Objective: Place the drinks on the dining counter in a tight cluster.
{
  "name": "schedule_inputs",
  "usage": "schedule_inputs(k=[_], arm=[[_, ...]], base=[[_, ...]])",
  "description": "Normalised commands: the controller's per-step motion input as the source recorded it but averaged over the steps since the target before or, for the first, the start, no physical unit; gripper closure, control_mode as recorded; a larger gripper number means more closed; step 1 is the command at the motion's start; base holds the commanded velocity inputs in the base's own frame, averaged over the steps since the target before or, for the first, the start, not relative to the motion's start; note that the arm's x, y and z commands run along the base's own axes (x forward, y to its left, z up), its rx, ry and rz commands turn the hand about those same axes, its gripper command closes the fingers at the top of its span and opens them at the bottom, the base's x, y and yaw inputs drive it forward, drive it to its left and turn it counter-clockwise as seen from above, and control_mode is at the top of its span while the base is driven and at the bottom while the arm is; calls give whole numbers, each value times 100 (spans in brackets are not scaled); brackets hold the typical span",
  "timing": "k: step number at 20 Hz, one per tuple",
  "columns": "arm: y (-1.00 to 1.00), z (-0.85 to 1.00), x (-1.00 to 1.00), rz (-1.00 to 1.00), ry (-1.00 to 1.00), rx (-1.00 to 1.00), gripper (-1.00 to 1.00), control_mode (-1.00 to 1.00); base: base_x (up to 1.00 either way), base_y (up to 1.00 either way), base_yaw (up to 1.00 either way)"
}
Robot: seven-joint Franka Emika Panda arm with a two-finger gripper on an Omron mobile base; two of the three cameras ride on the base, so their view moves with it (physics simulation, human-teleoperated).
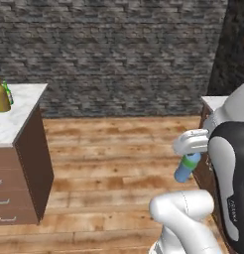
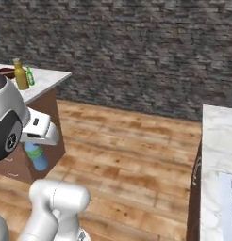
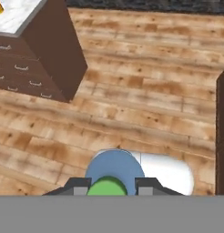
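Carrying the small pale-blue bottle (image 1: 186,167) by its blue upper end, the end effector (image 1: 190,155) hangs over the wooden floor (image 1: 119,149), between two pieces of furniture. Its fingers are clamped on that end, and the bottle hangs tilted below it, long axis slanting, that end up.

In the hand view the fingers (image 3: 77,185) sit on both sides of the upper end, with the blue body of the bottle (image 3: 114,167) just beyond them.

The relation that matters is the direction to the table (image 1: 17,116), the marble-topped one with brown drawers. In the left base view it lies at about 9 to 10 o'clock from the end effector, well apart, with open floor between. On its top stand the mustard-amber bottle (image 1: 1,95) and the slim green bottle (image 1: 8,93), touching or nearly so; I cannot tell which.

So I judge that the carried bottle has to travel toward 10 o'clock and be set down upright just beside these two, and the base probably must drive closer first.
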Motion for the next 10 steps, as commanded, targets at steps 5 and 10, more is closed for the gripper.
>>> schedule_inputs(k=[5, 10], arm=[[0, 0, 0, 0, 0, 0, 100, 100], [0, 0, 0, 0, 0, 0, 100, 100]], base=[[100, 0, 50], [100, -7, 45]])
